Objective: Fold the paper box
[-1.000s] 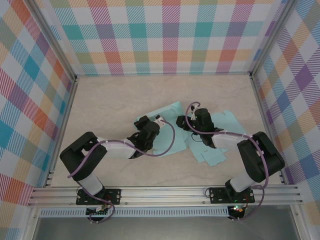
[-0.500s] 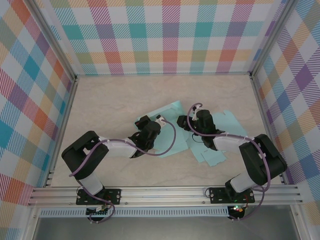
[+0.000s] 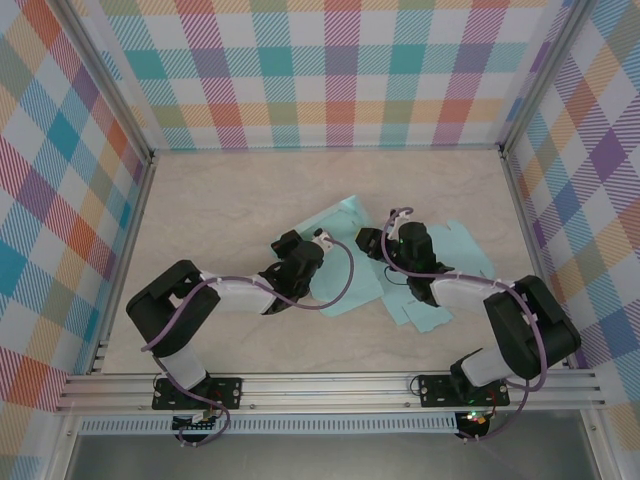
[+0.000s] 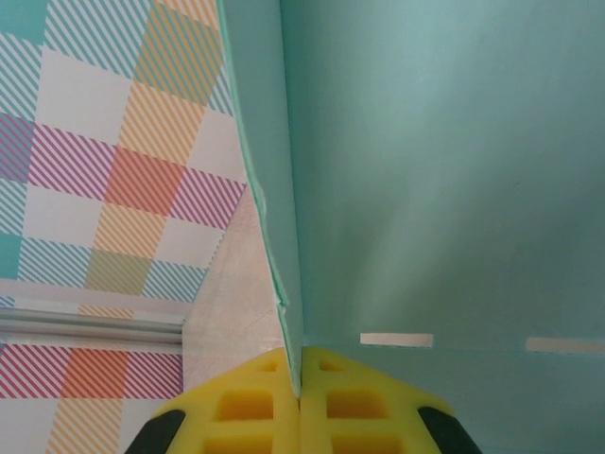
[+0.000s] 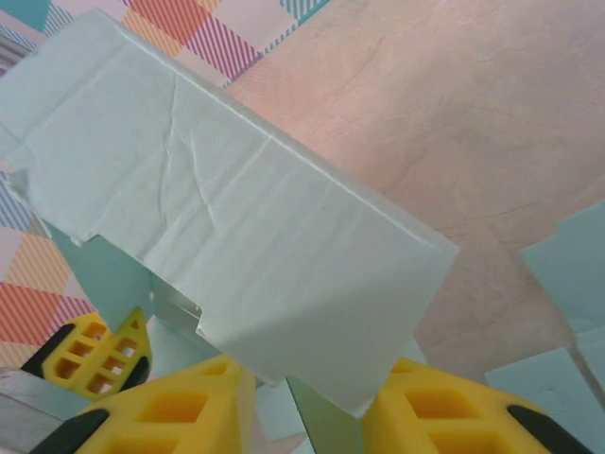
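Left wrist view, left gripper clamped on upright paper box panel, right gripper straddling flap — grip unclear.

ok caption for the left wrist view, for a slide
Left end effector shut on a thin panel edge of the teal paper box, plaid wall behind.

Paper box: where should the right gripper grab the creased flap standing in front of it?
Pinch the flap at its free edge nearest the right gripper, approaching straight ahead. The thin sheet sits between the open jaws, so closing should clamp both faces.
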Robot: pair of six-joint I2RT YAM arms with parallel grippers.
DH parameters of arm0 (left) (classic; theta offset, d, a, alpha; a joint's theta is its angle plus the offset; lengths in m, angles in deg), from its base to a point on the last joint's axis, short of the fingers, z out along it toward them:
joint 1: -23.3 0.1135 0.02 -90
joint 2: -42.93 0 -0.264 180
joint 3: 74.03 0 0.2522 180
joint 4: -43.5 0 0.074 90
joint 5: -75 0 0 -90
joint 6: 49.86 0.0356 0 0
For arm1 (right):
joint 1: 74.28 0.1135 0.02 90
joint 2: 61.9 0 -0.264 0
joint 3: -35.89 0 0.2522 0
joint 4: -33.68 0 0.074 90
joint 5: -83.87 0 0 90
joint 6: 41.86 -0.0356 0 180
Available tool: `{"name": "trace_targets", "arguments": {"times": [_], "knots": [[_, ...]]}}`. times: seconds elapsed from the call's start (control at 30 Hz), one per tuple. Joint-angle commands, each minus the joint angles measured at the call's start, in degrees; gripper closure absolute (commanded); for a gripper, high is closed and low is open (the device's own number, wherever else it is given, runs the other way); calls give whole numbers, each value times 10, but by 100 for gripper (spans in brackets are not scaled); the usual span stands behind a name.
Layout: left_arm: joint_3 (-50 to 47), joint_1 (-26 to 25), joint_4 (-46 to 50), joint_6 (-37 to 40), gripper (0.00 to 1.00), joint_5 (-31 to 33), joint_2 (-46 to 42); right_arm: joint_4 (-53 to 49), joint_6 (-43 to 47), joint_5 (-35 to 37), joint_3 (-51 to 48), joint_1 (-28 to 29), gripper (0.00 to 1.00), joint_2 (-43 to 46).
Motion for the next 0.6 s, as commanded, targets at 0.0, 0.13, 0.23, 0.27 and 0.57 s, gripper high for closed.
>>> {"name": "trace_targets", "arguments": {"times": [0.0,0.13,0.23,0.27,0.57], "knots": [[16,-7,5,-10,100,-10,7,91,-41,-50,0,4,66,-31],[19,-8,4,-13,100,-13,6,109,-62,-63,9,3,60,-74],[15,-7,-2,-1,100,-11,5,94,-67,-62,9,-2,59,-77],[13,-7,-7,7,100,-10,5,82,-64,-58,8,-5,59,-71],[-5,-8,-68,97,100,-17,23,-124,1,-3,-19,-62,50,69]]}}
